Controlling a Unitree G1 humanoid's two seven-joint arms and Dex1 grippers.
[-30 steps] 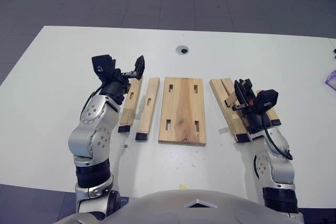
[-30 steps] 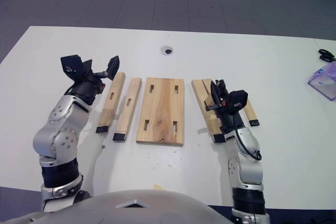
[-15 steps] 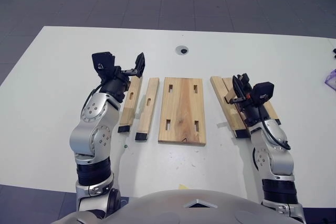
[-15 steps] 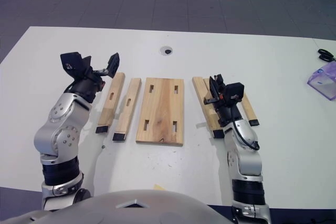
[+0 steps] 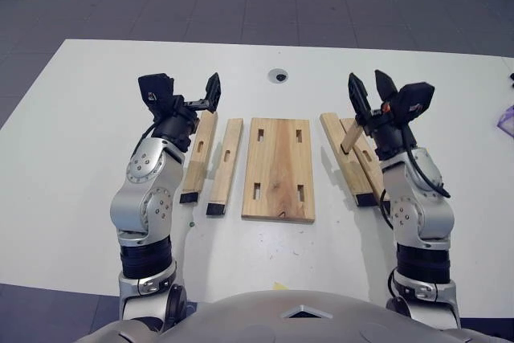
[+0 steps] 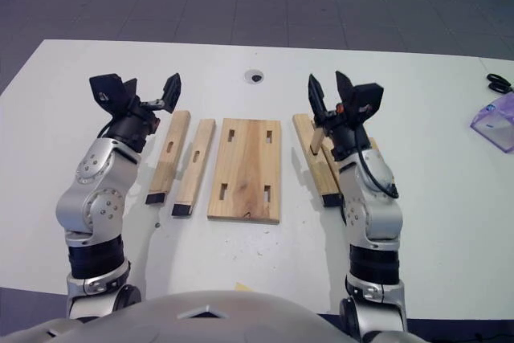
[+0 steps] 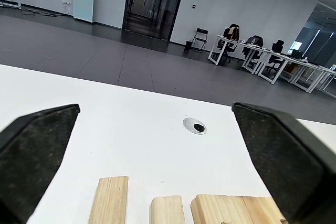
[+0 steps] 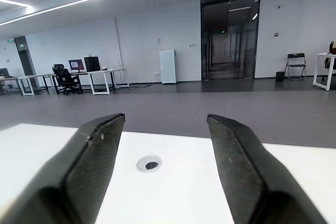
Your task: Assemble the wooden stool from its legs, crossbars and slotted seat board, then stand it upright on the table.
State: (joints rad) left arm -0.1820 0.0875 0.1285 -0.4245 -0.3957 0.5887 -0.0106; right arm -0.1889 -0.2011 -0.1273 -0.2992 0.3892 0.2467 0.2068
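Note:
The slotted seat board [image 5: 279, 168] lies flat at the table's middle. Two slotted legs [image 5: 201, 153] [image 5: 226, 158] lie side by side to its left. On its right lie two more legs [image 5: 344, 158], with a short crossbar [image 5: 349, 139] standing upright in the slot of one of them. My left gripper [image 5: 185, 94] hovers open and empty above the far end of the left legs, whose ends [image 7: 109, 200] appear in the left wrist view. My right gripper [image 5: 369, 90] is raised above the far end of the right legs, open, with nothing between its fingers [image 8: 89, 166].
A round cable hole [image 5: 279, 76] sits in the white table [image 5: 96, 134] behind the board. A purple object [image 5: 507, 120] and a dark tool [image 6: 498, 82] lie at the far right edge. Bare table surrounds the parts.
My right gripper has lifted up off the right legs and now points forward, open. The short crossbar stays upright in one of the legs. The left arm has barely moved.

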